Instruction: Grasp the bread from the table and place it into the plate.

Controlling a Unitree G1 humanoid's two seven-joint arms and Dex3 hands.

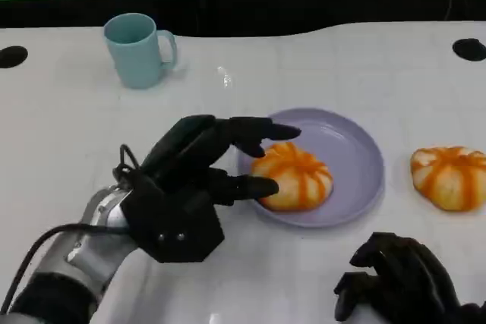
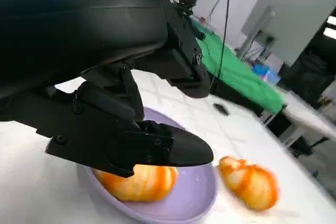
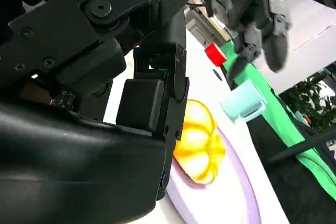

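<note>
One orange-striped bread [image 1: 292, 176] lies in the left part of the lavender plate [image 1: 353, 153]. A second, similar bread [image 1: 452, 176] sits on the white table to the plate's right. My left hand [image 1: 190, 187] reaches over the plate's left rim with its fingers spread, upper fingers above the bread and thumb tip at the bread's near-left side; nothing is gripped. The left wrist view shows the thumb [image 2: 173, 150] just over that bread [image 2: 136, 182], with the other bread [image 2: 252, 182] beyond the plate [image 2: 194, 198]. My right hand [image 1: 402, 278] rests at the front right, fingers curled in on nothing.
A light blue mug [image 1: 138, 49] stands at the back left. Round black holes [image 1: 469, 48] mark the table's far corners, and a green cloth hangs behind. The right wrist view shows the bread [image 3: 202, 142], the mug [image 3: 244, 100] and a red object [image 3: 214, 53].
</note>
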